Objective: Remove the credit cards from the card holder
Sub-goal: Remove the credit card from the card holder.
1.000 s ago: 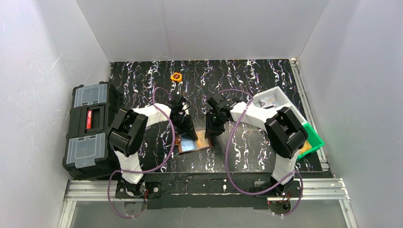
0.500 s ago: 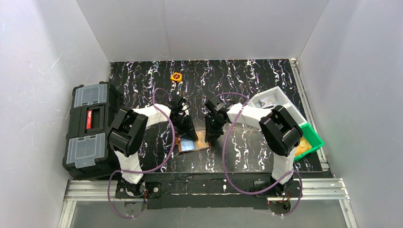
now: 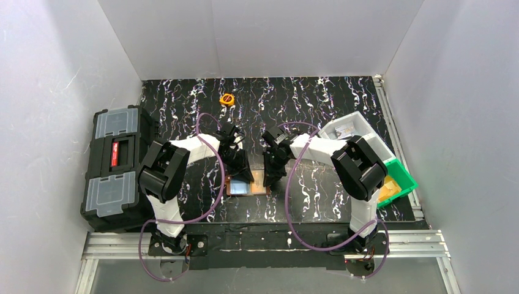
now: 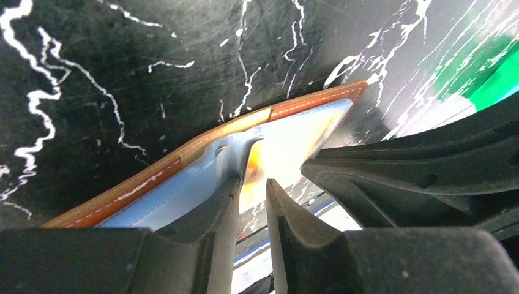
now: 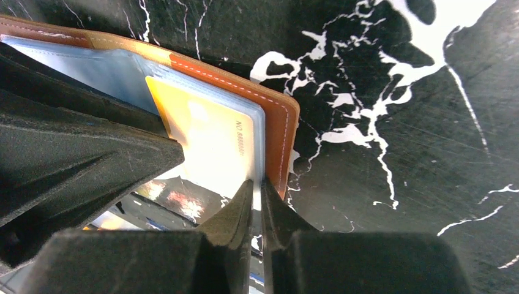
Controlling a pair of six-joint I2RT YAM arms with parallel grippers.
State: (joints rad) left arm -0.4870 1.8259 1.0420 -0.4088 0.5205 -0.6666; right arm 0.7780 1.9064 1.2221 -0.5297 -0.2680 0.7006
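The brown leather card holder (image 3: 248,185) lies open and flat on the black marbled table between my two grippers. Its right clear pocket holds an orange-tan credit card (image 5: 208,135), and the left pocket looks pale blue (image 4: 153,202). My left gripper (image 4: 252,180) points down onto the middle of the holder. Its jaws stand a narrow gap apart with nothing between them, and one finger (image 4: 223,208) presses the blue pocket. My right gripper (image 5: 256,182) has its jaws almost together over the pale pocket edge beside the leather rim (image 5: 278,122). Whether it pinches anything is unclear.
A black toolbox with grey lids (image 3: 116,165) stands at the left table edge. A small round orange object (image 3: 227,98) lies at the back. A white bin (image 3: 355,131) and a green bin (image 3: 401,177) sit at the right. The two grippers (image 3: 243,173) (image 3: 270,177) are close together.
The right gripper has shifted slightly toward the front of the table over the holder's right edge and its jaws have narrowed. The holder has turned slightly squarer to the table edge. The left gripper has stayed in place.
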